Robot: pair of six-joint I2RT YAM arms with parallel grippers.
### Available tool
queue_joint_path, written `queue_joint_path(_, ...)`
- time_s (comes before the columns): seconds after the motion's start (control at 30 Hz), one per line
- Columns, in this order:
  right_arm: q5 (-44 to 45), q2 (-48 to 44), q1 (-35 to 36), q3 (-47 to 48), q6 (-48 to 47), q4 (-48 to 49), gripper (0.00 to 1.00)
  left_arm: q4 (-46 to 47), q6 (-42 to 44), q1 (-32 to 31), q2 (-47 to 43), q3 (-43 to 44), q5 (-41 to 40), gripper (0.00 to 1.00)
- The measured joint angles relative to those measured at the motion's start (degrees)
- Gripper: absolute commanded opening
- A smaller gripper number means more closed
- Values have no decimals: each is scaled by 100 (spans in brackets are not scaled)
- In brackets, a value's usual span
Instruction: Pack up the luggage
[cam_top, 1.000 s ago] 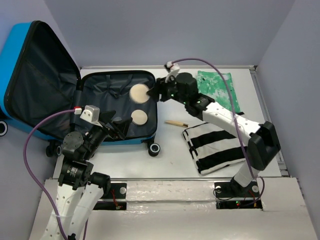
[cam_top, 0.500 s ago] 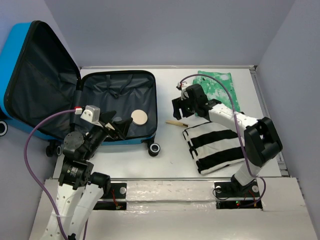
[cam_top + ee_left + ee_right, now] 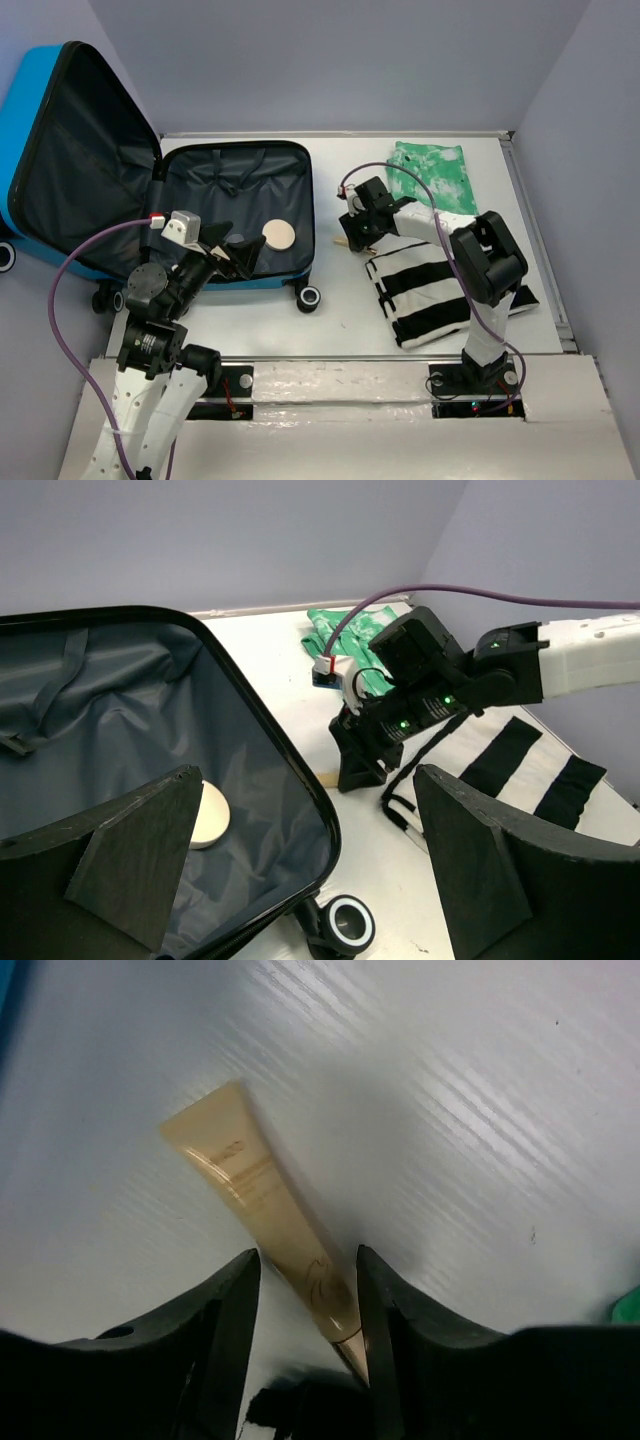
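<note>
The small bright blue hard-shell suitcase (image 3: 215, 185) lies open on the white desk (image 3: 350, 310), its lid tilted up on its left and a round beige disc (image 3: 279, 235) resting on its black lining. The left gripper (image 3: 308, 780) hangs over the suitcase's near rim, fingers spread wide and empty. Just right of the suitcase, the right gripper (image 3: 307, 1255) stands apart astride a soft beige squeeze tube (image 3: 255, 1200), not yet pinching it. The shell looks stiff, smooth and apt to roll on its wheels, so the lid is best taken by its rim.
</note>
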Motion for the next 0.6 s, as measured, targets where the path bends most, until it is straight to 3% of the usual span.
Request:
queue_joint_path(0.03,13,109,0,90,-7,-2,30,0,0,0,0,0,0,99)
queue_joint_path(0.17,70,330,0,389,-33,-15,17,0,0,0,0,0,0,99)
queue_joint_path(0.43,730,323,0,680,42,-164,14,0,0,0,0,0,-7,99)
queue_joint_path(0.6,619,-472,-2,713,424,-208,14,0,-2,0,0,0,-11,99)
